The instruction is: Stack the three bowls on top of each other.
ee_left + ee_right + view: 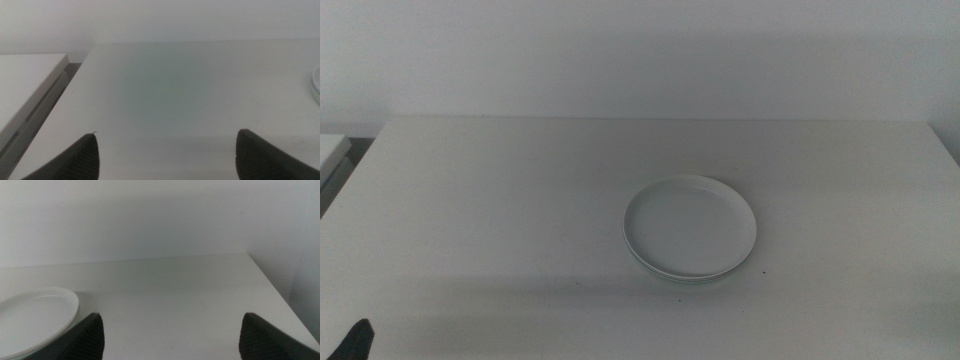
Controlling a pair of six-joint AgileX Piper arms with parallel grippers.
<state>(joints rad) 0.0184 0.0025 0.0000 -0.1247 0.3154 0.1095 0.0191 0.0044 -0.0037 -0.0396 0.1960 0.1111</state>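
A stack of shallow bowls (690, 227) sits a little right of the table's centre, a white one on top. Rims of bowls beneath it peek out at the near edge; their colours are hard to tell. The stack's edge shows in the left wrist view (316, 85) and its top bowl in the right wrist view (35, 317). My left gripper (165, 155) hovers open over bare table, well to the left of the stack; only a dark tip (355, 342) of it shows at the middle view's bottom left corner. My right gripper (170, 337) is open, with the stack just beside one jaw.
The white table (520, 200) ends at a white wall behind. A lower white surface (332, 150) adjoins the table's left edge, also visible as a ledge (30, 85) in the left wrist view. The table's right edge (280, 295) runs close to the right gripper.
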